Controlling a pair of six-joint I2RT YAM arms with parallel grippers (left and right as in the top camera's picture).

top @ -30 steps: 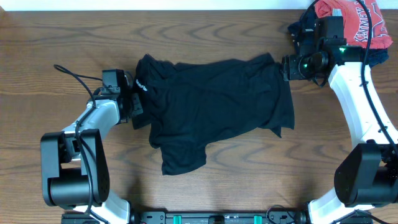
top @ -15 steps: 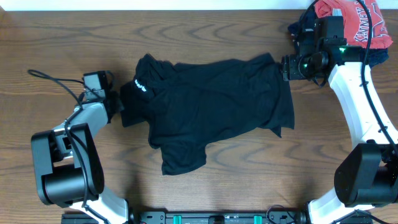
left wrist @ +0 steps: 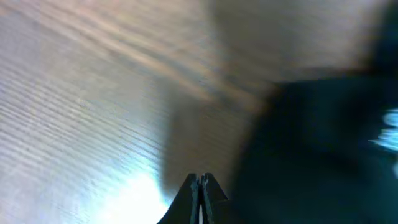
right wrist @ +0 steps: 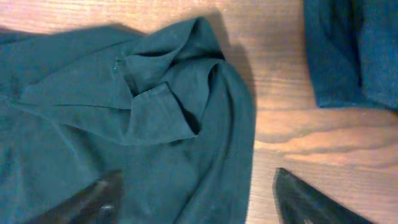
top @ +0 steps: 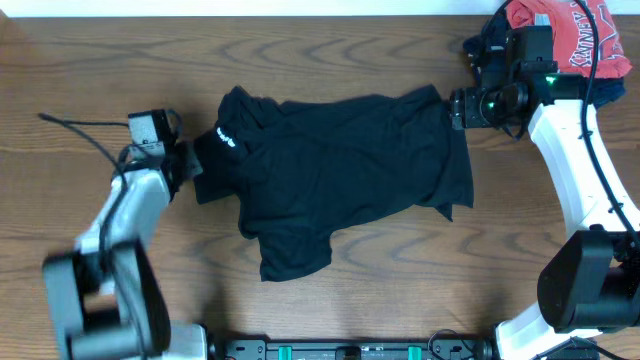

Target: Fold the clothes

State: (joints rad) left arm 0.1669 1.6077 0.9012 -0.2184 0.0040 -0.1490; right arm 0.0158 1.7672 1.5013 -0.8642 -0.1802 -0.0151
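The black short-sleeved shirt (top: 340, 170) lies spread on the wooden table (top: 80, 60), its small white tag (top: 224, 137) at the left. My left gripper (top: 187, 165) is at the shirt's left edge. In the blurred left wrist view its fingers (left wrist: 200, 185) are pressed shut, with the dark shirt (left wrist: 323, 155) just to their right and no cloth visible between them. My right gripper (top: 455, 108) is at the shirt's top right corner. In the right wrist view it (right wrist: 205, 202) is open, its fingers on either side of the shirt's edge (right wrist: 186, 124).
A red shirt with white lettering (top: 575, 30) and dark navy garments (top: 485, 45) are piled at the back right corner; the navy cloth (right wrist: 354, 50) lies close to my right gripper. A cable (top: 80, 125) trails left from the left arm.
My left gripper has moved left from on top of the shirt to its left edge, and the sleeve there now lies further left. The left arm is still moving. The right arm has not moved.
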